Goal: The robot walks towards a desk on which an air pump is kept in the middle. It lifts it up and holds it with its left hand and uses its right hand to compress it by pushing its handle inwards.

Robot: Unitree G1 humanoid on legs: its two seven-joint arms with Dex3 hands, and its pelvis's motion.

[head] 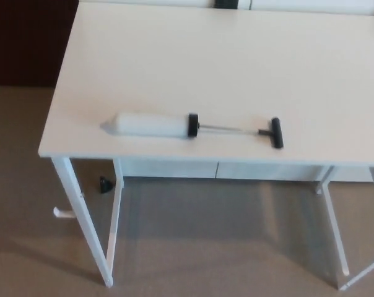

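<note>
A: Fingers? None visible, neither hand shows in the head view, so I can't tell how open they are or whether they hold anything.

B: Pump location?

A: Air pump (174, 125) lies flat on the table (236, 62), near the front edge, left of centre. Nothing touches it.

B: Why flat?

A: Likely just staged for pickup. Handle (276, 133) is pulled out, rod (227, 129) exposed, so there's travel to compress.

B: Materials?

A: White smooth cylinder, tapered tip on the left, black collar, thin metal rod, black T-handle. Table is matte white with thin white legs (82, 229). Grasp not yet started.
</note>
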